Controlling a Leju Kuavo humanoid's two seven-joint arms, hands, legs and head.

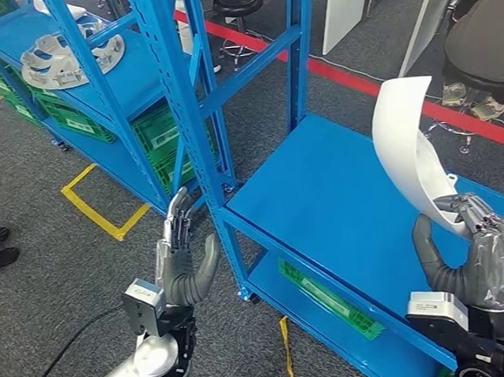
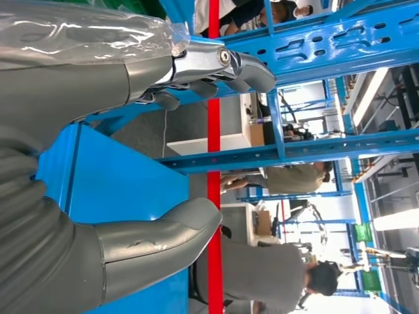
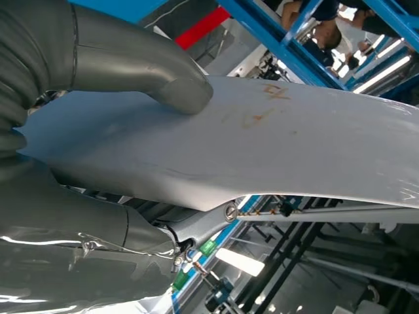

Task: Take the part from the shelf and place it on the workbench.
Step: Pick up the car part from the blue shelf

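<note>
A curved white shell part (image 1: 404,146) stands upright above the right end of the blue shelf board (image 1: 322,192). My right hand (image 1: 468,250) grips its lower edge between thumb and fingers. Up close in the right wrist view, the thumb (image 3: 148,65) presses on the white part (image 3: 256,144) and the fingers lie under it. My left hand (image 1: 179,260) is raised with fingers apart and nothing in it, in front of the blue shelf post (image 1: 195,132). In the left wrist view that left hand (image 2: 148,144) holds nothing.
More white parts (image 1: 61,55) lie on a farther blue shelf at the upper left. Green crates (image 1: 160,143) sit on the lower shelves. A black stool (image 1: 238,2) and a person's feet (image 1: 470,101) are behind. Yellow floor tape (image 1: 99,214) marks the grey floor.
</note>
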